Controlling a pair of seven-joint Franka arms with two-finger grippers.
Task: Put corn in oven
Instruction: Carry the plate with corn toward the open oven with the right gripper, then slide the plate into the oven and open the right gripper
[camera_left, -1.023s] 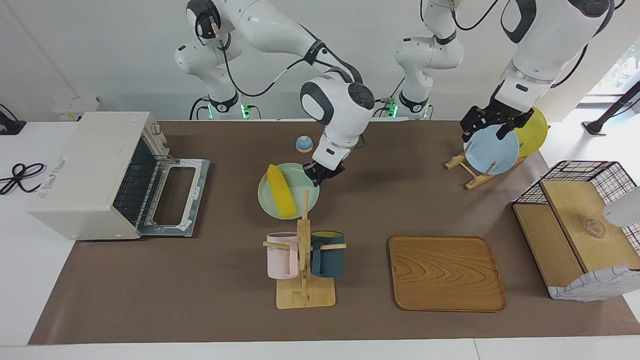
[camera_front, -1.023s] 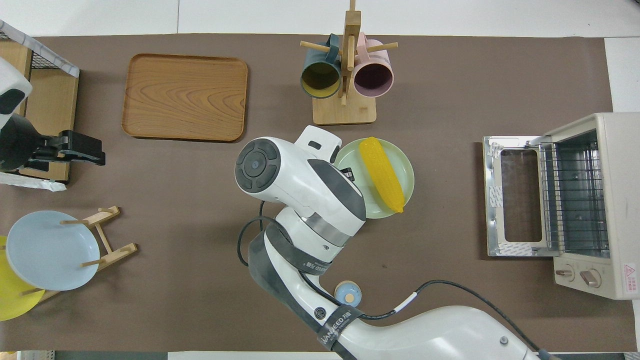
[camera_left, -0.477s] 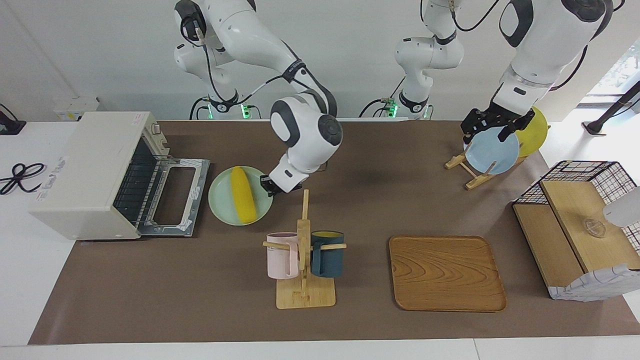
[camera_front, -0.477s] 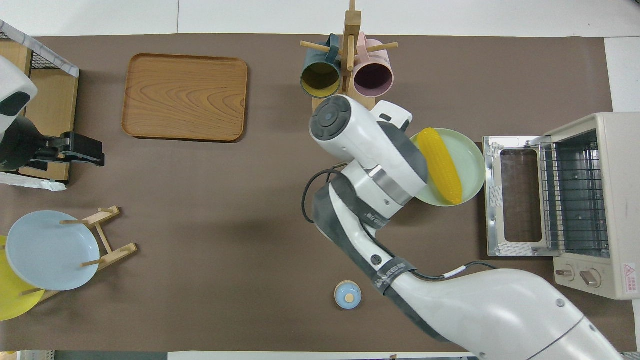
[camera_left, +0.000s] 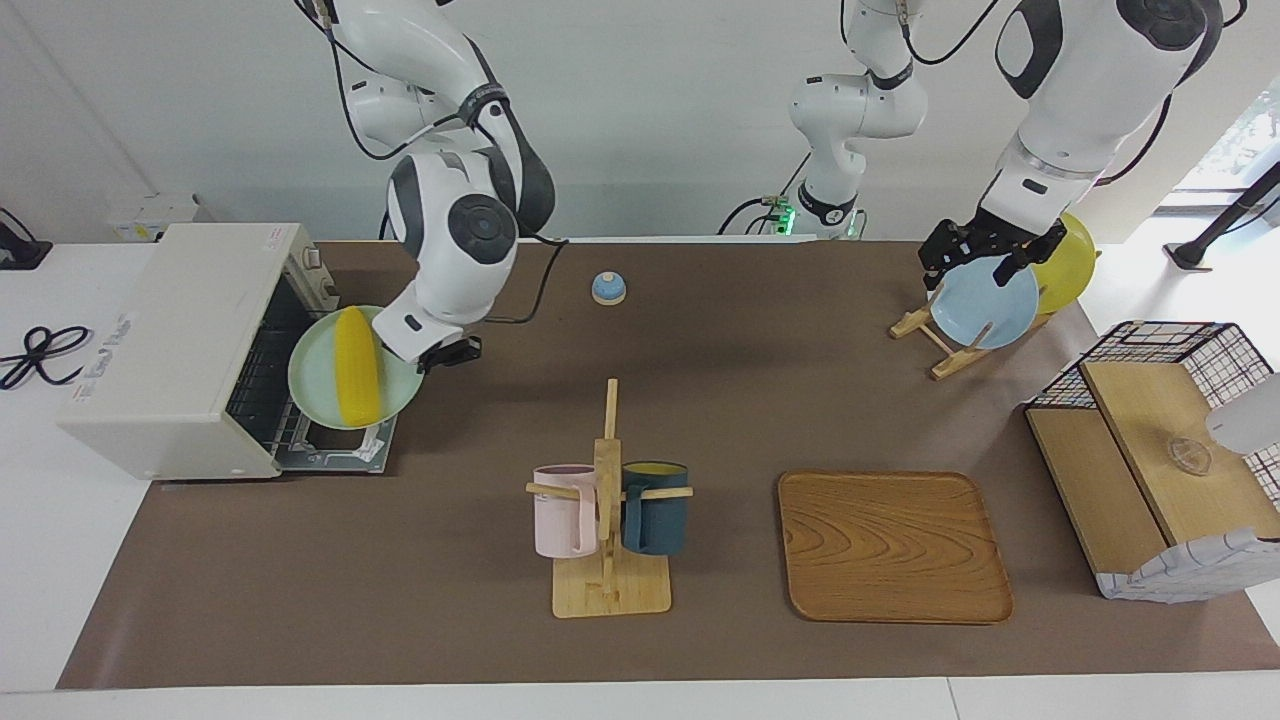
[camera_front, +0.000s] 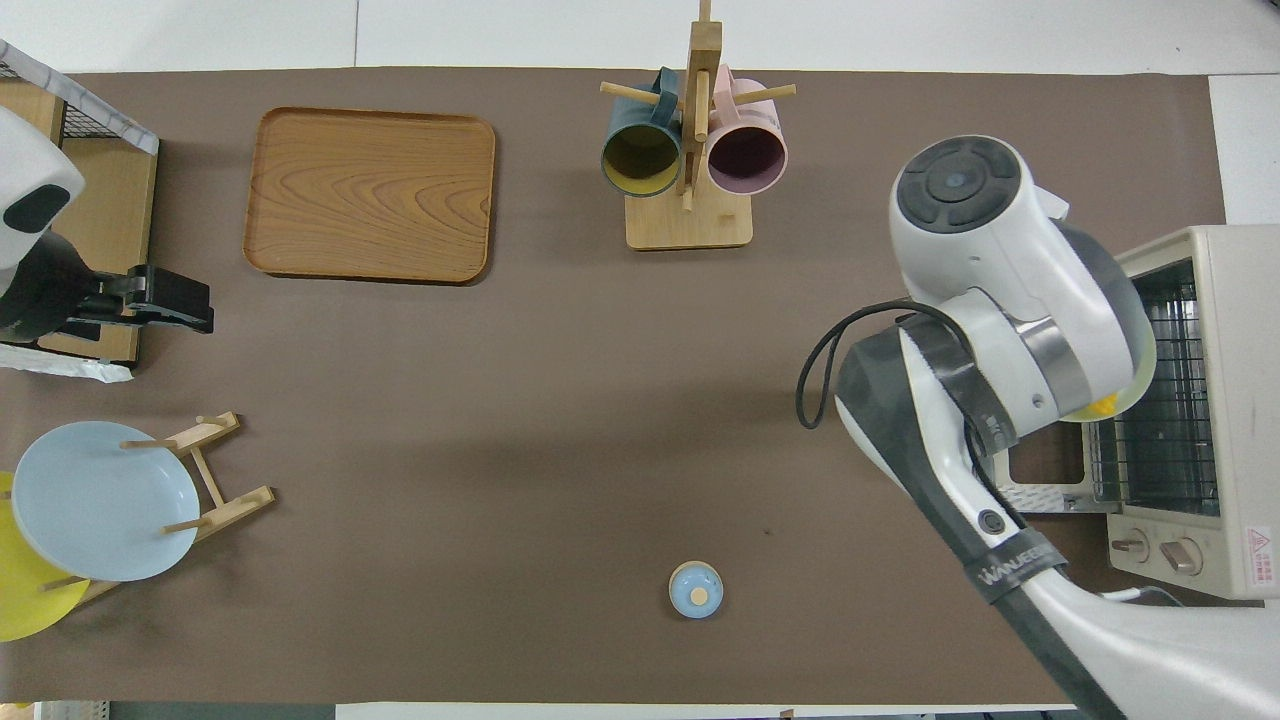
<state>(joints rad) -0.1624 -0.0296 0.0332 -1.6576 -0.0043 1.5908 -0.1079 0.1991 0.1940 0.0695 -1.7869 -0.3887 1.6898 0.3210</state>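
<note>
The yellow corn (camera_left: 356, 365) lies on a pale green plate (camera_left: 312, 388). My right gripper (camera_left: 432, 353) is shut on that plate's rim and holds it in the air over the open door (camera_left: 345, 445) of the cream-white oven (camera_left: 165, 340), just in front of the rack opening. In the overhead view my right arm covers most of the plate (camera_front: 1141, 365); only the corn's tip (camera_front: 1100, 405) shows beside the oven (camera_front: 1235, 400). My left gripper (camera_left: 985, 258) waits in the air near the plate rack, at the left arm's end of the table.
A mug rack (camera_left: 608, 510) with a pink and a dark blue mug stands mid-table. A wooden tray (camera_left: 893, 545) lies beside it. A wire-and-wood basket box (camera_left: 1160, 450), a rack with a blue plate (camera_left: 985, 305) and yellow plate (camera_left: 1068, 262), and a small blue bell (camera_left: 608, 288) are also here.
My right arm has carried the green plate with the corn from the table's middle to over the oven's open door, lifting it. The left arm has barely moved.
</note>
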